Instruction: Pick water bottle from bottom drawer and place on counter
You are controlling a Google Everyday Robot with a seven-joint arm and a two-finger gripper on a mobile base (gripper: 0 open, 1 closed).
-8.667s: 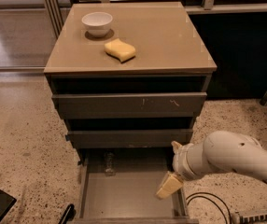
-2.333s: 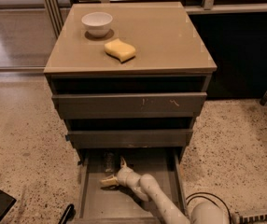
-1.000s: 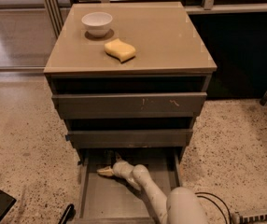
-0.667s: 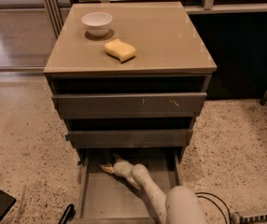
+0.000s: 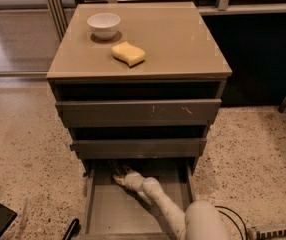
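The bottom drawer (image 5: 108, 211) is pulled open, its flat grey floor showing. My white arm reaches in from the lower right, and the gripper (image 5: 119, 177) is deep at the drawer's back left, just under the front of the middle drawer. I cannot make out the water bottle; the dark back of the drawer around the gripper hides whatever lies there. The tan counter (image 5: 183, 39) tops the cabinet.
A white bowl (image 5: 103, 25) and a yellow sponge (image 5: 128, 53) sit on the counter's left half. The two upper drawers (image 5: 138, 112) stand slightly open above the gripper. Speckled floor surrounds the cabinet, with a black cable (image 5: 233, 214) at lower right and dark objects at lower left.
The arm has come from outside the drawer's right side into it, and the gripper has moved towards the back left, but is now a little farther right than a second ago.
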